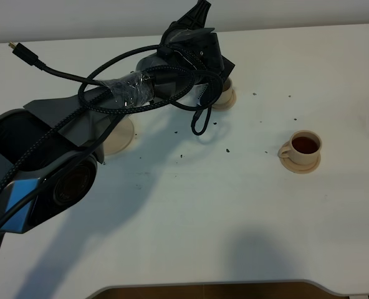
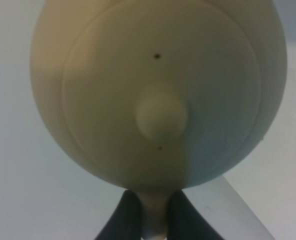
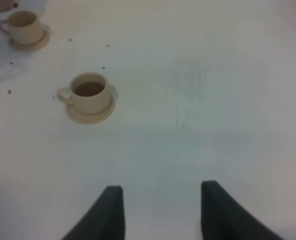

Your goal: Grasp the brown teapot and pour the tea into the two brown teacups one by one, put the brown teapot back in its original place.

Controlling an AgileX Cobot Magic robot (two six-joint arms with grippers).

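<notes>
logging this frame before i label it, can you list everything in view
teapot: one, tan-beige, held up by its handle, off its saucer
teacups: two, tan-beige; the right one holds dark tea, the other sits beside the left arm's wrist
small saucers: two, tan, one under each cup
large saucer: one, tan, bare, left of centre, partly hidden by the arm
dark specks: several, black, scattered mid-table
table: one, white
cable: one, black, looped along the left arm
left fingers: dark, shut on the teapot's handle
right fingers: dark, open, over bare table
</notes>
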